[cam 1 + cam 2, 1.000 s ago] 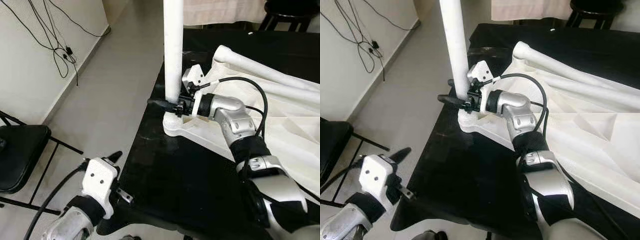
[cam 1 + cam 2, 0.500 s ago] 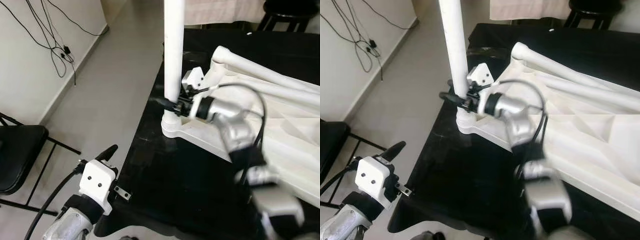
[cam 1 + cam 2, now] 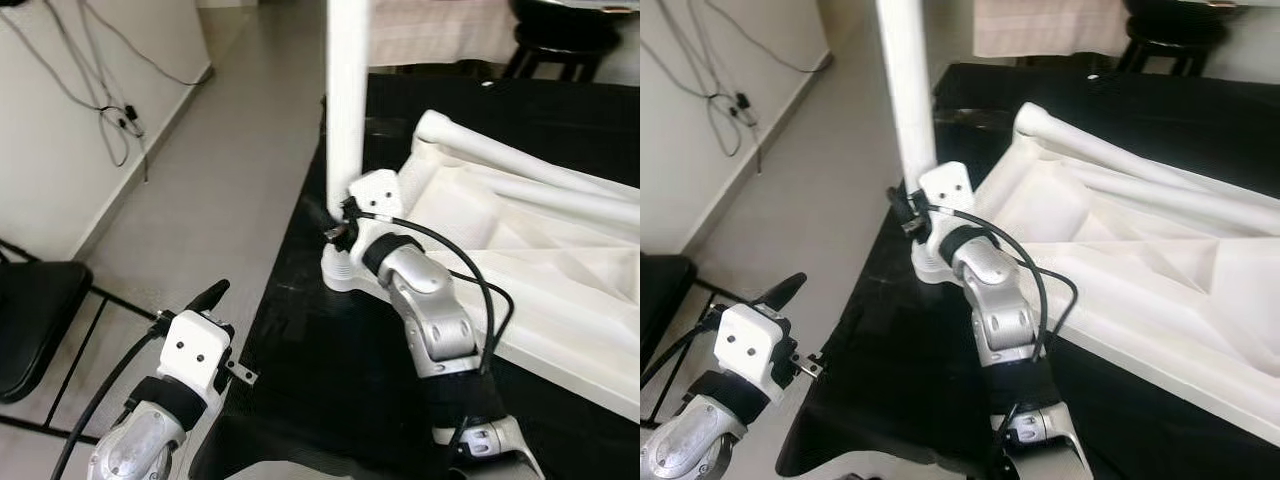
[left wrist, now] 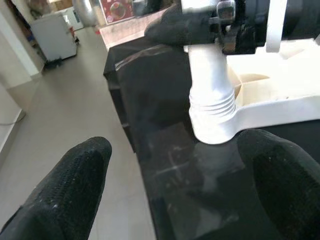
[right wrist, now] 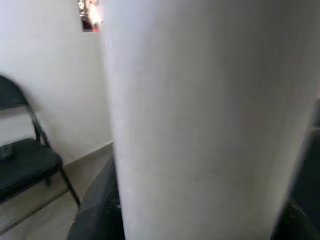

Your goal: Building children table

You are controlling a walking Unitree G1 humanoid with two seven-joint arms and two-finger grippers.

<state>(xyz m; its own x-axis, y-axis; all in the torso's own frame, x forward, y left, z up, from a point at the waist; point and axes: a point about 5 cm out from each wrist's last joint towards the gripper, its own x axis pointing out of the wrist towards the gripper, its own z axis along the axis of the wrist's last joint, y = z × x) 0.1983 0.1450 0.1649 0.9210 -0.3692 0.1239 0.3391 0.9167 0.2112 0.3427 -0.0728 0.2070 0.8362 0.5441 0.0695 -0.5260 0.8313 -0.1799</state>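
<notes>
The right gripper still clasps the leg, its wrist now rolled over. The left gripper hangs open, a little higher.

Grey tile floor, white wall with cables, black folding chair.

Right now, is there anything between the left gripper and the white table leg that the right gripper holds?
Nothing visible stands between them. The left gripper is open beside the black table, and its wrist view looks straight at the white leg in its socket. The right gripper is shut on that leg just above the socket.
</notes>
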